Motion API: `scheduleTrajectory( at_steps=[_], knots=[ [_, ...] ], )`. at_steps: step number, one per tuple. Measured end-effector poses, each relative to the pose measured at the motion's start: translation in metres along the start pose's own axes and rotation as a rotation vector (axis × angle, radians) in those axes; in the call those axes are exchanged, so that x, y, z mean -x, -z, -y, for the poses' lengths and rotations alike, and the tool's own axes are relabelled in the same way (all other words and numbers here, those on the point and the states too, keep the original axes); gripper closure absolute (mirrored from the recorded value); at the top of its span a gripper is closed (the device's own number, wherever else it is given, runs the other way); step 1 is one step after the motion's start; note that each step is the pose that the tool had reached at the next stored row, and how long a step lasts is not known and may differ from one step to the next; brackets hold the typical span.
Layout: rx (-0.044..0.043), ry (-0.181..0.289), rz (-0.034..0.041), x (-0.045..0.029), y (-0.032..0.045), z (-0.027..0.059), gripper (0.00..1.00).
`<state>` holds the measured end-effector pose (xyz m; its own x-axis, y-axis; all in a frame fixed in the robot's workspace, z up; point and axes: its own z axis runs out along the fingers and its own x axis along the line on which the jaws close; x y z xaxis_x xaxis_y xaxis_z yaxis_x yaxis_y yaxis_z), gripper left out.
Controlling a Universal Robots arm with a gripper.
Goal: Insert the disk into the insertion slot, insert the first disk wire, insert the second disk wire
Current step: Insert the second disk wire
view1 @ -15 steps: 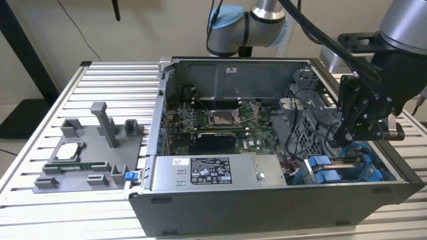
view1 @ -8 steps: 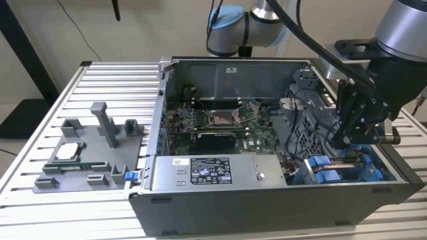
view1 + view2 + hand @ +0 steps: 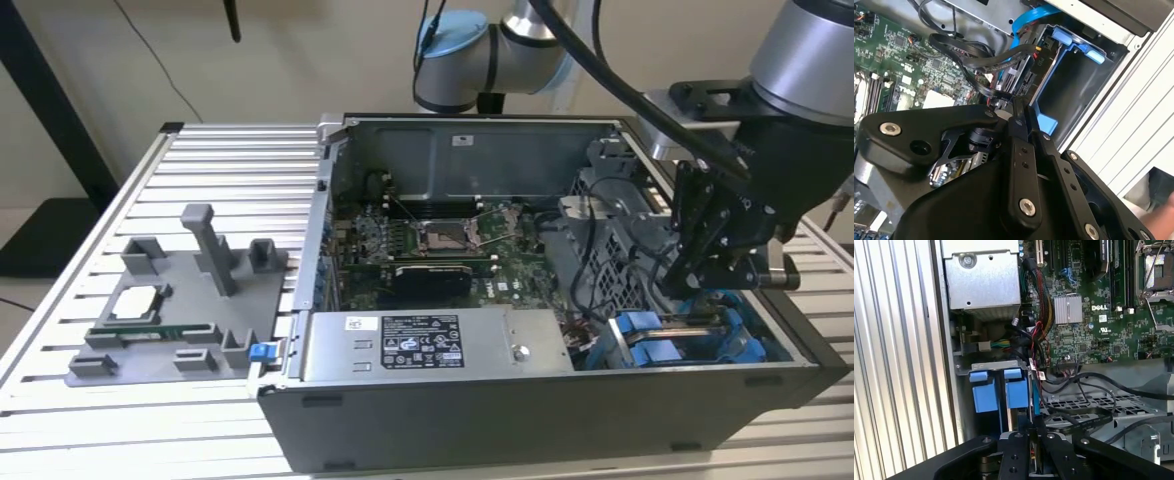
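Note:
My gripper point(image 3: 687, 290) hangs inside the open computer case at the exterior view's right, just above the insertion slot point(image 3: 747, 335), a grey drive bay with blue carrier tabs point(image 3: 986, 395). The disk point(image 3: 1013, 419) stands on edge in that bay between the blue tabs, and only a thin silver strip of it shows. In both wrist views the gripper point(image 3: 1015, 102) point(image 3: 1035, 432) has its long black fingers drawn together on the end of a disk wire point(image 3: 1004, 92) at the disk's connector end. A blue wire point(image 3: 1026, 17) curves down to the same spot.
The grey power-supply box point(image 3: 427, 345) lies along the case's front. Behind it is the motherboard point(image 3: 414, 255) with its silver processor socket point(image 3: 441, 235). Loose black cables point(image 3: 1079, 415) cross beside the bay. A grey parts fixture point(image 3: 174, 320) sits on the slotted table point(image 3: 80, 420).

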<state>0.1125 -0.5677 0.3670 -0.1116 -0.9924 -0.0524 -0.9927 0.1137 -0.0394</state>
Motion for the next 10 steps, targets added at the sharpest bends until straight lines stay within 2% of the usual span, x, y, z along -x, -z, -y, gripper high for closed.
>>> scheduleTrajectory(
  at_steps=[10],
  knots=[
    [-0.0042, 0.0, 0.0007, 0.0, -0.0009, -0.0001, 1.0]
  ],
)
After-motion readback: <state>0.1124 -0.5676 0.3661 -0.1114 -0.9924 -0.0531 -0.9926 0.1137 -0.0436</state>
